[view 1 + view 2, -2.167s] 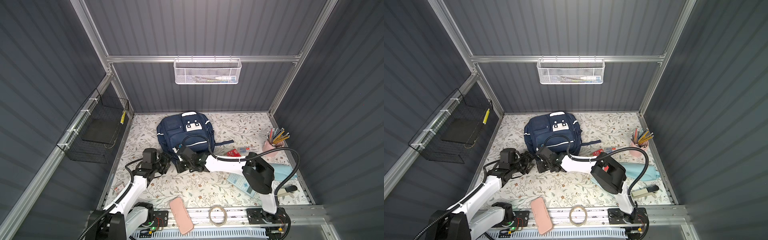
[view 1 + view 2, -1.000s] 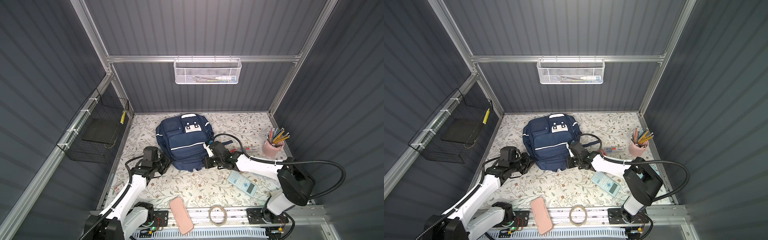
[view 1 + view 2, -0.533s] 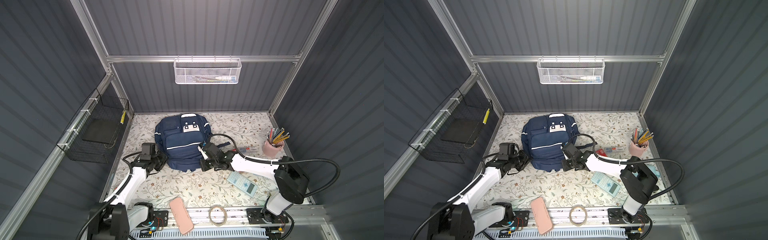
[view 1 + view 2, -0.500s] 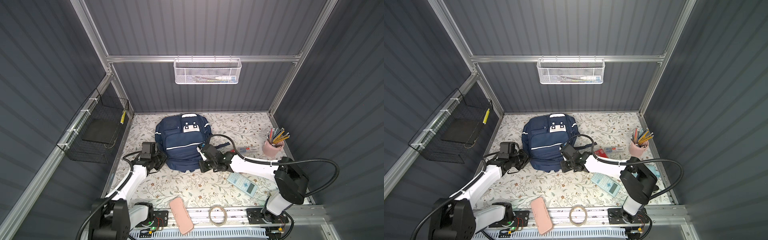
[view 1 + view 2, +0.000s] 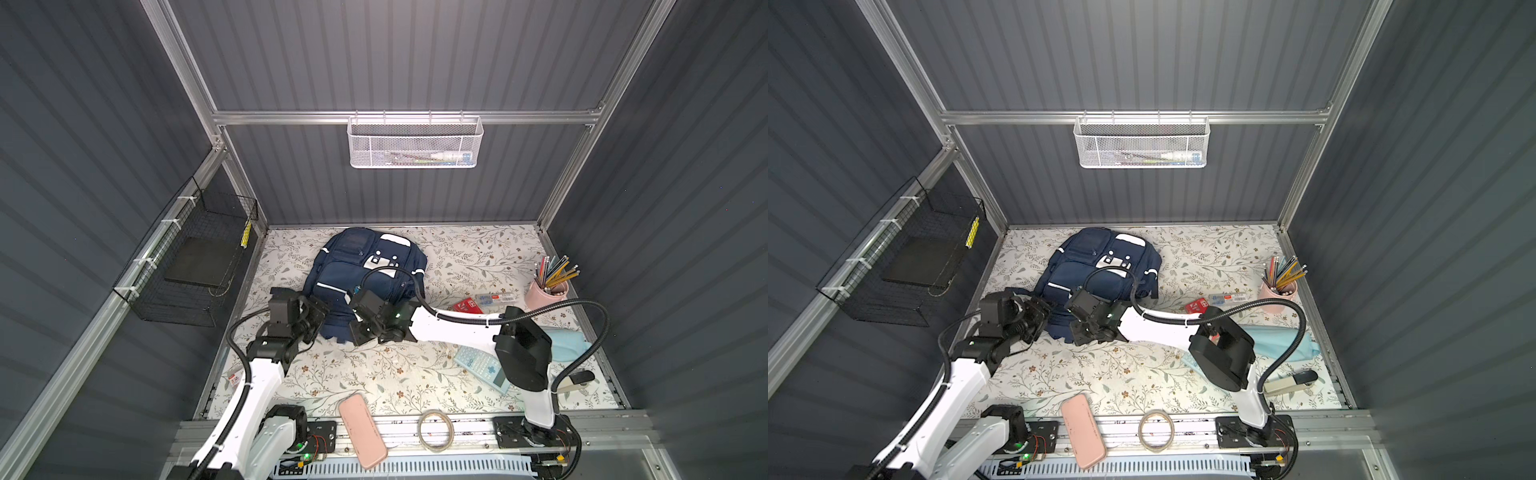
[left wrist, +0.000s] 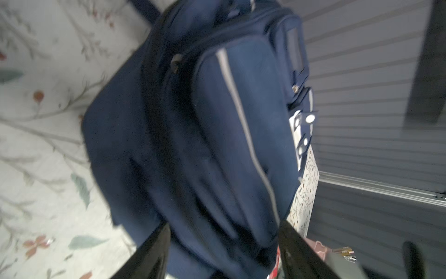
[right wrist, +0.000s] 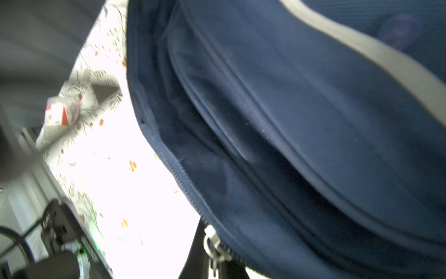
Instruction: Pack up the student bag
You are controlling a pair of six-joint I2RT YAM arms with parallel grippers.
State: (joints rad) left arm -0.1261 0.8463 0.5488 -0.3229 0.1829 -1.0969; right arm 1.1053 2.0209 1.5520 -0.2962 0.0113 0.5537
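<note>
A table (image 5: pixel 374 374) covered in a floral print sits inside a booth with dark grey walls. One student bag (image 5: pixel 365 274), navy blue with white stripes and white patches, lies flat on the table towards the back and left of the middle.

Two white robot arms with black grippers reach to the bag's near edge. The left gripper (image 5: pixel 316 311) is at the bag's near left corner. Its jaws are apart, and in the left wrist view blue fabric lies between the two fingers (image 6: pixel 152 253). The right gripper (image 5: pixel 356 332) is at the middle of the near edge. Its jaws are together, pinching the bag's metal zipper pull (image 7: pixel 210 238).

Two baskets hang on the walls: one of black wire (image 5: pixel 187 266) on the left wall and one of white mesh (image 5: pixel 415 141) on the back wall.

The right side of the table holds one pale blue pouch (image 5: pixel 1279 340), one calculator (image 5: pixel 478 365), one pink cup of pencils (image 5: pixel 546 293), one stapler (image 5: pixel 1287 382), one small red box (image 5: pixel 467 305) and one small clear box (image 5: pixel 496 297).

At the front edge lie one pink oblong case (image 5: pixel 361 430) and one ring of tape (image 5: pixel 434 430).
</note>
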